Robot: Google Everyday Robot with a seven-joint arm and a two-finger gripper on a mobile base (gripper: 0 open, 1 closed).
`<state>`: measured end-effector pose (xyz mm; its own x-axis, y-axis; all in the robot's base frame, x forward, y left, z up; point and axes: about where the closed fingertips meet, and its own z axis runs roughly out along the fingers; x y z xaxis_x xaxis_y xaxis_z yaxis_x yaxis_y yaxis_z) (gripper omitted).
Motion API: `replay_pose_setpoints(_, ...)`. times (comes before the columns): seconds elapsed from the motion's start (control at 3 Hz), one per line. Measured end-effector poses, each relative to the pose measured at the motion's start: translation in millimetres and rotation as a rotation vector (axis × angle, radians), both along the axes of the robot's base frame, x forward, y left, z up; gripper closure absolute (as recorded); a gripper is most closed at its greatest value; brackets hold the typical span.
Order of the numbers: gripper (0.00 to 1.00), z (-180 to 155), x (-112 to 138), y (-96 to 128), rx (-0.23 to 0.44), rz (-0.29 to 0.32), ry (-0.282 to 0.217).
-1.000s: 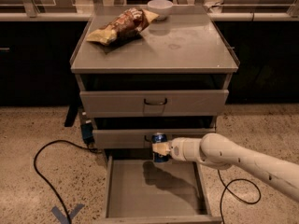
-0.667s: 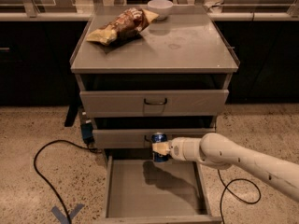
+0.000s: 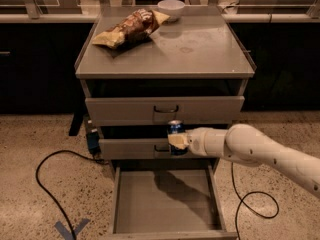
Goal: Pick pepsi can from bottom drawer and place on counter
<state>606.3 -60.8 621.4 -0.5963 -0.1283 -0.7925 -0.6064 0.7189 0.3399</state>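
Note:
The pepsi can point(image 3: 174, 128) is dark blue with a silver top and stands upright in the air in front of the middle drawer. My gripper point(image 3: 176, 140) is shut on the pepsi can, reaching in from the right on a pale arm. Below, the bottom drawer point(image 3: 165, 204) is pulled out; its grey floor holds only the arm's shadow. The counter point(image 3: 200, 49) is the grey cabinet top above.
A yellow-brown chip bag point(image 3: 127, 29) and a white bowl point(image 3: 171, 8) lie on the counter's back left and middle. Two shut drawers with dark loop handles point(image 3: 166, 109) sit under it. Black cables point(image 3: 50, 184) trail on the speckled floor on both sides.
The can and my gripper have risen a little, from level with the middle drawer's handle to just above it.

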Motion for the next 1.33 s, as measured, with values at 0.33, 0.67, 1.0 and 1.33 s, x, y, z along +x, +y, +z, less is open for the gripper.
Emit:
replay_pose_setpoints(0.33, 1.0, 101.2, 0.4, -16.8, -0.01, -0.009, -0.14)
replay_pose_setpoints(0.67, 1.0, 199.6, 4.8, -28.2, -0.01, 0.007, -0.246)
replay_pose_setpoints(1.0, 1.0, 200.9, 5.7, -27.6, -0.009, 0.008, -0.249)
replay_pose_setpoints(1.33, 1.0, 229.9, 26.8, -31.8, -0.014, 0.014, -0.296)
